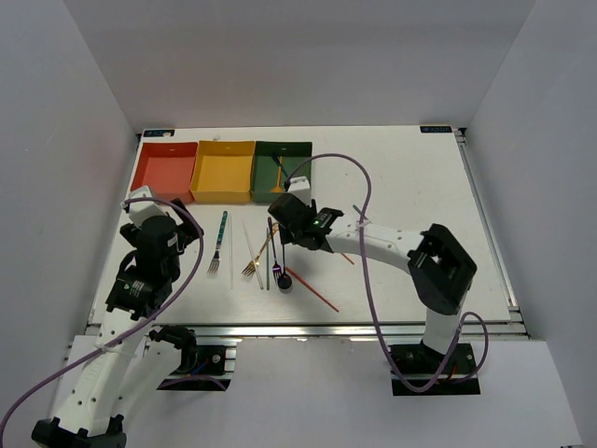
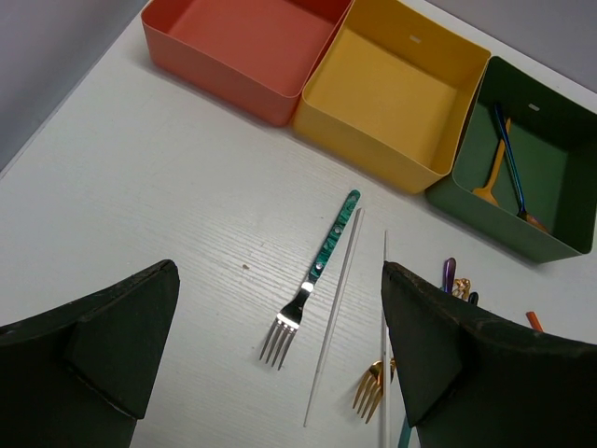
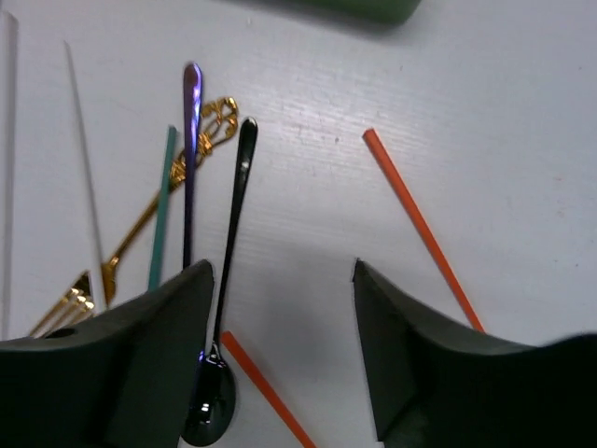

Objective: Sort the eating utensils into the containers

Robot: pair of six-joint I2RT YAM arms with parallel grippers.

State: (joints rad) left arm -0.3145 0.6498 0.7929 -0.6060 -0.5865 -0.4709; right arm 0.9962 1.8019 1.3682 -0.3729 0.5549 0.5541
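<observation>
Three trays stand in a row at the back left: red-orange, yellow and dark green. The green tray holds a gold spoon and a blue utensil. On the table lie a teal-handled fork, white chopsticks, a gold fork, a teal chopstick, a purple utensil, a black spoon and red chopsticks. My right gripper is open and empty, low over the table just right of the black spoon. My left gripper is open and empty, high over the table, left of the teal-handled fork.
The red-orange tray and the yellow tray hold nothing. A purple cable arches over the right arm. White walls close in the table on three sides. A metal rail runs along the near edge.
</observation>
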